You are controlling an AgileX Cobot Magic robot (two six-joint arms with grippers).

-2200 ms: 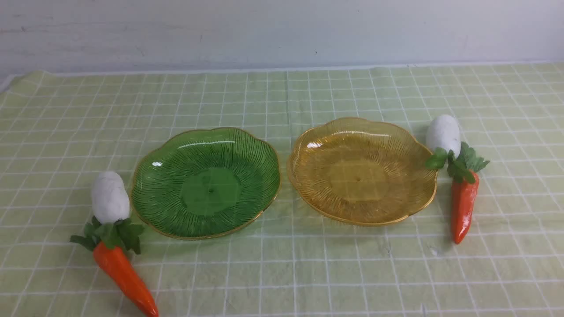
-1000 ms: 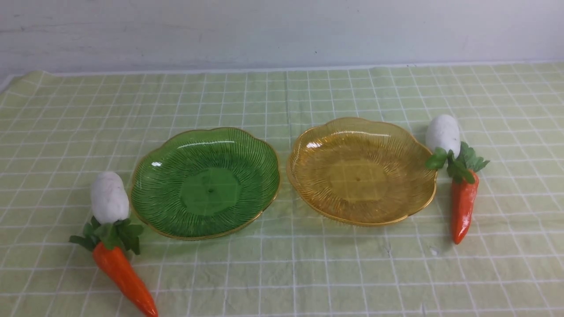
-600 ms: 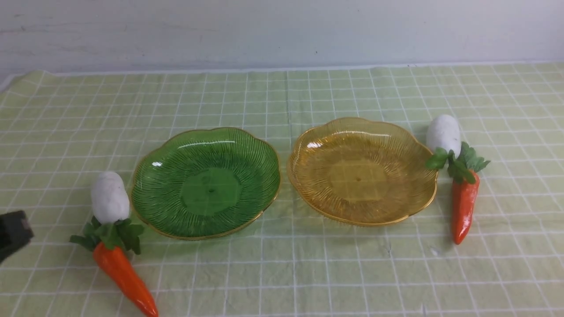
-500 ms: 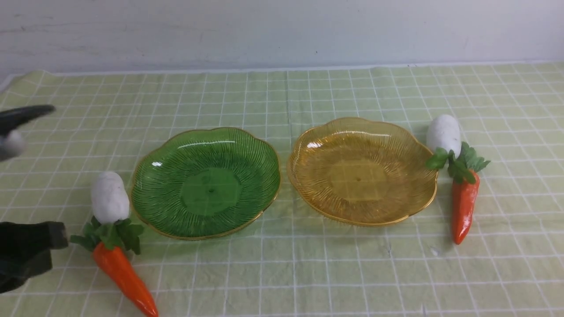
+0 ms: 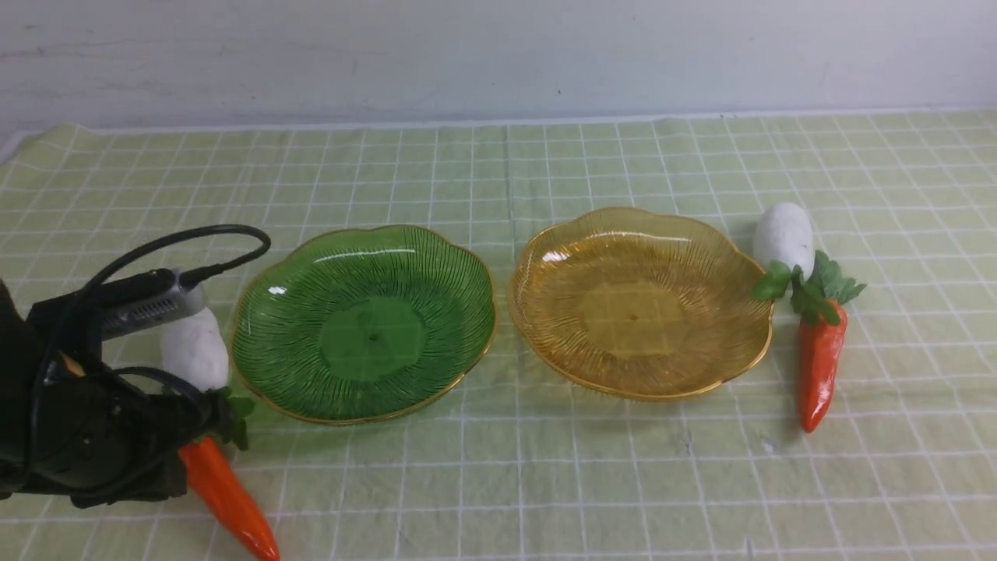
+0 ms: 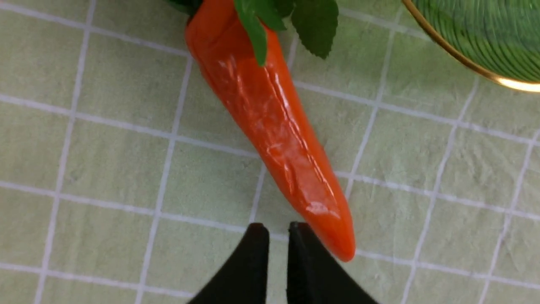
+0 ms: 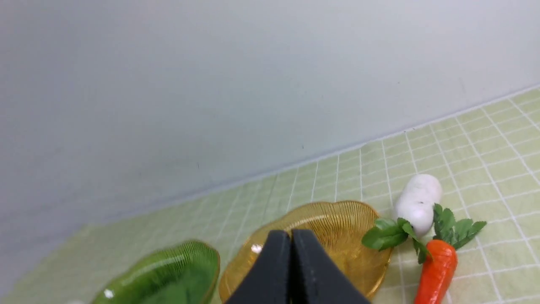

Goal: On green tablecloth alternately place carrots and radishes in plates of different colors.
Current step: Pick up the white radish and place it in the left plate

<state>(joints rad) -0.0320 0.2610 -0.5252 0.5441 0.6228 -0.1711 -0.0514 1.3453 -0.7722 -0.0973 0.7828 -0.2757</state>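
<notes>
On the green tablecloth [image 5: 498, 483] a dark green plate [image 5: 364, 323] and an amber plate [image 5: 639, 300] lie side by side, both empty. One radish [image 5: 193, 351] and one carrot [image 5: 226, 499] lie left of the green plate. The other radish [image 5: 783, 238] and carrot [image 5: 819, 366] lie right of the amber plate. My left arm [image 5: 86, 428] hangs over the left carrot's leafy top. In the left wrist view my left gripper [image 6: 278, 230] is slightly open and empty, beside the carrot's [image 6: 270, 122] tip. My right gripper [image 7: 290, 240] is shut and empty, held high and pointing toward the amber plate [image 7: 346, 228].
A pale wall [image 5: 498, 54] runs along the cloth's far edge. A black cable [image 5: 195, 241] loops from my left wrist above the left radish. The green plate's gold rim [image 6: 464, 63] is near the left carrot's top.
My left arm has come in from the left edge and now covers the left carrot's leaves. The plates, radishes and carrots have not moved.
</notes>
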